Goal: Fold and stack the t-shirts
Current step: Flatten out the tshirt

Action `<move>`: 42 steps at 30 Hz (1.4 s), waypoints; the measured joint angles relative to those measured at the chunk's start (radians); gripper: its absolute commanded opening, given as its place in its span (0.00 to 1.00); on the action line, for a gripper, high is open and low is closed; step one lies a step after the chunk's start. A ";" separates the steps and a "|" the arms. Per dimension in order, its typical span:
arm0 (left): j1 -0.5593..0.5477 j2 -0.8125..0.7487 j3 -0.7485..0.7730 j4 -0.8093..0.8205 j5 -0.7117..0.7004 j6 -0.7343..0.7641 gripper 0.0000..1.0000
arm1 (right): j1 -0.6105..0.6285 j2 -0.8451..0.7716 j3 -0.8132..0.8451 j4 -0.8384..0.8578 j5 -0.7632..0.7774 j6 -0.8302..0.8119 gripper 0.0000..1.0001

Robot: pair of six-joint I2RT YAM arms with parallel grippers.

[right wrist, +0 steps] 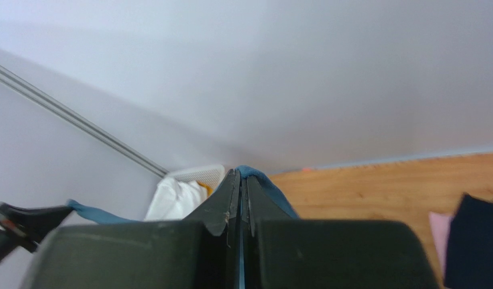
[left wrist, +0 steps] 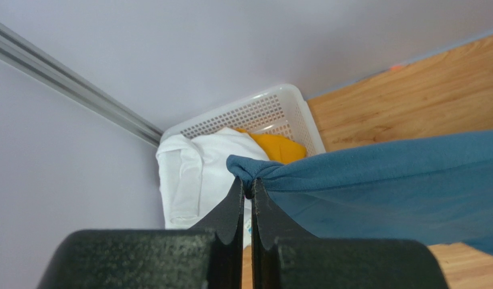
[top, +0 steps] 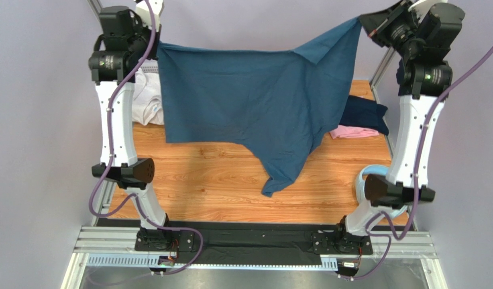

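1. Wood-grain desk point(top: 213, 192) lies bare across its middle. I judge that stretch is kept free as the surface where the shirt can be laid flat and folded.
2. Slate-blue t-shirt point(top: 249, 102), the biggest garment, hangs in the air above the far half of the desk. Its top edge is stretched between the two arms and its body drops like a curtain, with one lower corner trailing toward the middle of the desk. Holding it high and taut lets gravity pull it flat, which looks like preparation for laying it down.
3. Left arm point(top: 116, 120) reaches up at the far left. The left jaws are pressed together, pinching a bunched corner of the blue cloth.
4. Right arm point(top: 415, 132) mirrors it at the far right. The right jaws are also clamped tight, with a sliver of blue fabric caught between them.
5. White lattice basket point(left wrist: 255, 111) sits in the far left corner against the wall, serving as the supply of unfolded laundry.
6. White garment point(left wrist: 188, 174) spills over the basket's near rim, waiting its turn.
7. Dark navy shirt point(top: 366, 111) rests at the far right of the desk, partly hidden behind the hanging cloth.
8. Pink shirt point(top: 354, 131) lies touching the navy one, on its near side.
9. Orange garment point(left wrist: 279, 147) is tucked inside the basket beside the white one.
10. Light-blue headphones point(top: 363, 183) sit at the near right, behind the right arm, apart from the clothes.
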 measured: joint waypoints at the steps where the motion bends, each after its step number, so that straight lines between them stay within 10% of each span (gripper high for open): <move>1: -0.011 0.017 -0.011 0.019 -0.024 0.000 0.00 | -0.034 0.048 0.027 0.032 -0.038 0.050 0.00; 9: -0.067 0.119 -0.031 0.154 -0.145 0.006 0.00 | -0.172 0.377 0.281 0.320 -0.236 0.396 0.00; 20: -0.087 -0.050 -0.179 0.254 -0.189 0.018 0.00 | -0.196 0.135 0.112 0.298 -0.319 0.393 0.00; 32: -0.089 -0.448 -0.881 0.154 -0.078 0.139 0.00 | 0.050 -0.708 -0.935 -0.044 -0.187 0.201 0.01; 34: -0.089 -0.496 -1.038 0.119 -0.064 0.177 0.00 | 0.060 -0.795 -1.143 -0.168 -0.167 0.170 0.36; 42: -0.089 -0.583 -1.320 0.001 -0.027 0.257 0.04 | 0.097 -0.964 -1.426 -0.535 -0.155 0.119 0.45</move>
